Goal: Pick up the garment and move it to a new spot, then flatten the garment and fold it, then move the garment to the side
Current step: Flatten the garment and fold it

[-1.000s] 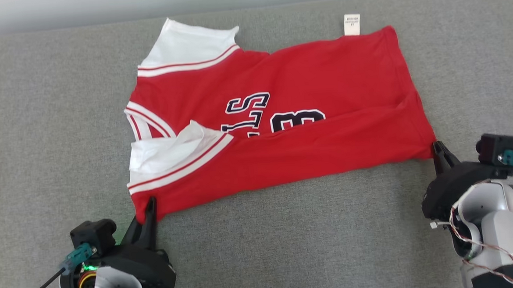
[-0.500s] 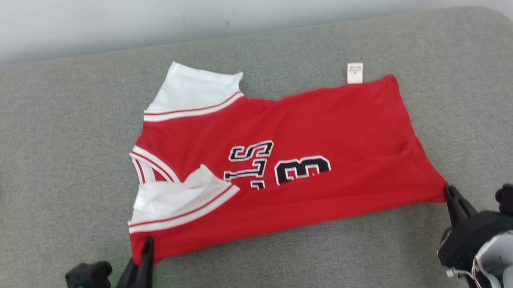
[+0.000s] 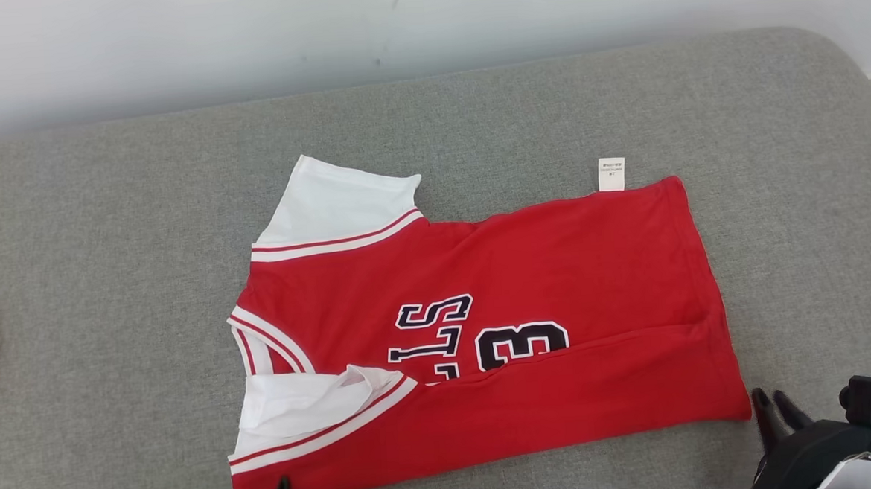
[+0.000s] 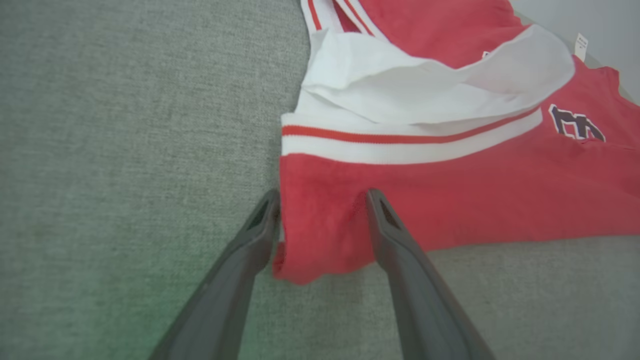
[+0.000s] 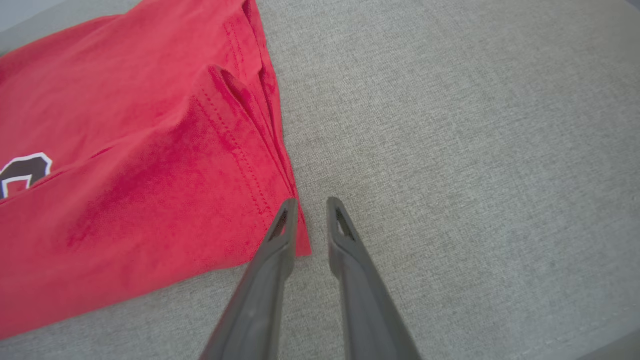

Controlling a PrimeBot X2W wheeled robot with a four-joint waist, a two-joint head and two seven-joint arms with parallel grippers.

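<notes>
Looking down on a red cotton jersey with white striped sleeves point(image 3: 527, 284), laid lengthwise on a grey woven padded surface point(image 3: 106, 217), collar to the left, hem to the right. Stationed at the 2 near corners, probably for tugging the cloth taut and flat: left gripper point(image 4: 322, 195) with fingers point(image 4: 240, 260) well apart, straddling the sleeve-side corner without pinching it; right gripper point(image 5: 312, 201) all but closed, clasping nothing, tips just beside the hem corner. Not yet flat, judging by the near sleeve flopped over the chest and 1 long crease. Reading the dark white-edged lettering point(image 3: 477, 335): an "S", an "L", seemingly a "3", rest wholly or partly tucked under. Also a white side-seam tag point(image 3: 611, 173) at the far edge, print too small to read.
</notes>
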